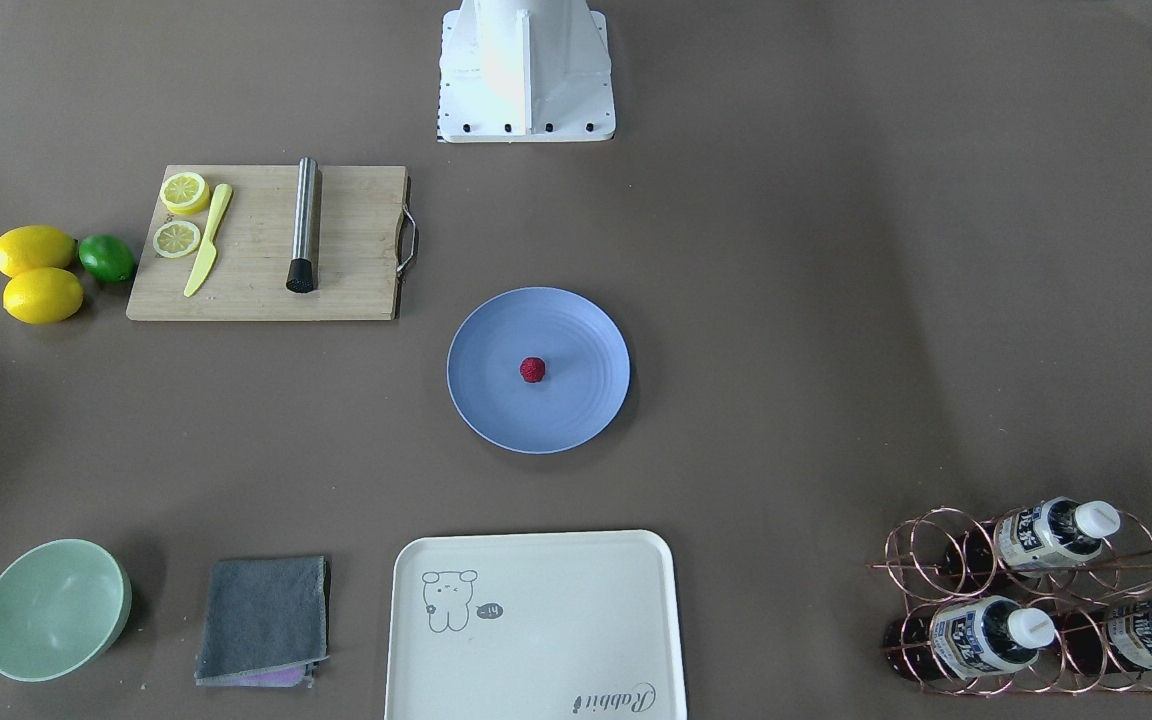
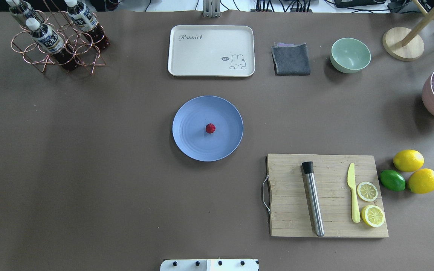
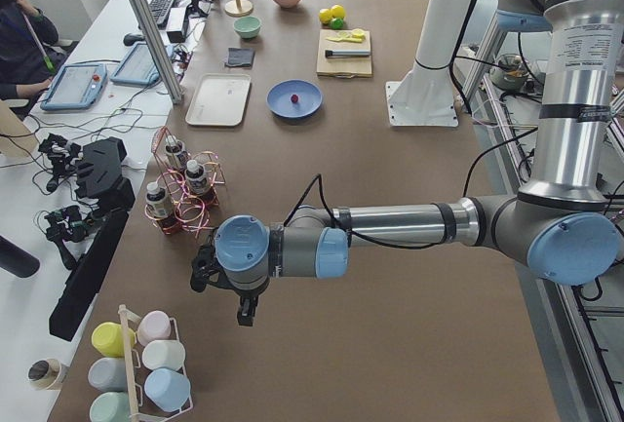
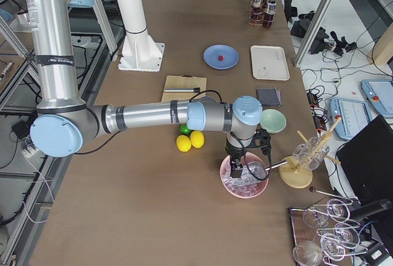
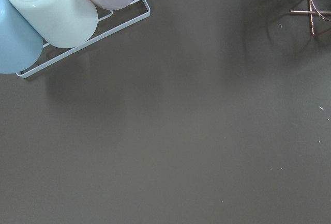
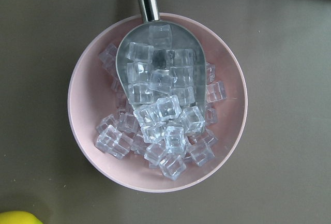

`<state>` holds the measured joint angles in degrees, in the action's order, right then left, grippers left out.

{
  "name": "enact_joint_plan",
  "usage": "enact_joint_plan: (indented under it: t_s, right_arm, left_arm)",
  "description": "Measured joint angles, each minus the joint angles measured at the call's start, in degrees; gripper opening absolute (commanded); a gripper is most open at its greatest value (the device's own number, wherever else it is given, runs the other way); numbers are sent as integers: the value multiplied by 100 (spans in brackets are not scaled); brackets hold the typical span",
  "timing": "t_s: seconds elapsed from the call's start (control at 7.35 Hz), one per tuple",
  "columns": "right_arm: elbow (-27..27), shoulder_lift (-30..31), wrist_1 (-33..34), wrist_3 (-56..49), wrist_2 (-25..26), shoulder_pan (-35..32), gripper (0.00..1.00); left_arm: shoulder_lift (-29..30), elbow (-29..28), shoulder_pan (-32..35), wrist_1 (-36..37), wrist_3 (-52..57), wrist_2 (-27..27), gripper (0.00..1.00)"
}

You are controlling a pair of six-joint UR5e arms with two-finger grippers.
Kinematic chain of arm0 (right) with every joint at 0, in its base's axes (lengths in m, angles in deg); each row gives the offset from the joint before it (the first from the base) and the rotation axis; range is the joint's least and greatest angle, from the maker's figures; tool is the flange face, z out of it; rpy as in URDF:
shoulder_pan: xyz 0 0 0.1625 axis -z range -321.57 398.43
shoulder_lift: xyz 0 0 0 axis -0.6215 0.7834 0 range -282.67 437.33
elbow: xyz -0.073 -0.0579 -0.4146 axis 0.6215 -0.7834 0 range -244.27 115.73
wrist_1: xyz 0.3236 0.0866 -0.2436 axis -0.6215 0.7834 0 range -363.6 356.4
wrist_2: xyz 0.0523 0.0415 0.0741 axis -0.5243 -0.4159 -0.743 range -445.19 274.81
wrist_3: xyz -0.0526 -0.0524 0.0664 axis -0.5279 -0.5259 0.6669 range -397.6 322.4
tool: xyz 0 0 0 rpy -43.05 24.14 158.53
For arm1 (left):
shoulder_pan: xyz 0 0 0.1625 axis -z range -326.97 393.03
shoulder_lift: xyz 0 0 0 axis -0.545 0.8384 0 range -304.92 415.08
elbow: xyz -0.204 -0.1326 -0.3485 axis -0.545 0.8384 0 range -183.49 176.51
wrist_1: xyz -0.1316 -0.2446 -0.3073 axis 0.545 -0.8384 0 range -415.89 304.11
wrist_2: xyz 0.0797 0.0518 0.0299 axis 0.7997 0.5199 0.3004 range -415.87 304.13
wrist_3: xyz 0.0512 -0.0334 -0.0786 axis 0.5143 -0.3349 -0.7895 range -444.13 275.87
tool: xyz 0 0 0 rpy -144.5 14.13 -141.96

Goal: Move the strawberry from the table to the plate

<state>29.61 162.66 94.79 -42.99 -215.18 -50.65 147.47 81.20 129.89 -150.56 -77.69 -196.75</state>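
Note:
The small dark-red strawberry [image 2: 210, 128] [image 1: 533, 370] lies near the middle of the round blue plate [image 2: 194, 145] [image 1: 496, 405] at the centre of the brown table [image 2: 89, 169]. No arm is near it. My left gripper [image 3: 247, 313] hangs over the table's left end, past the bottle rack, far from the plate [image 3: 283, 106]. My right gripper [image 4: 236, 169] hovers over a pink bowl of ice cubes [image 6: 155, 115] at the right end. Both show only in the side views, so I cannot tell whether they are open or shut.
A wooden cutting board [image 2: 330, 226] carries a steel muddler, a yellow knife and lemon slices, with two lemons [image 2: 408, 160] and a lime beside it. A cream tray [image 2: 211, 51], grey cloth [image 2: 291, 59], green bowl [image 2: 350, 55] and copper bottle rack [image 2: 57, 45] line the far edge. Pastel cups [image 5: 51, 12] sit under the left wrist.

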Motion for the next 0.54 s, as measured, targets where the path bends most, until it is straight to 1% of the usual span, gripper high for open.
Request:
enact_joint_plan:
  t_s: [0.54]
  right_arm:
    - [9, 1, -8, -14, -6, 13, 100]
  left_arm:
    - [-41, 4, -6, -7, 5, 0, 98]
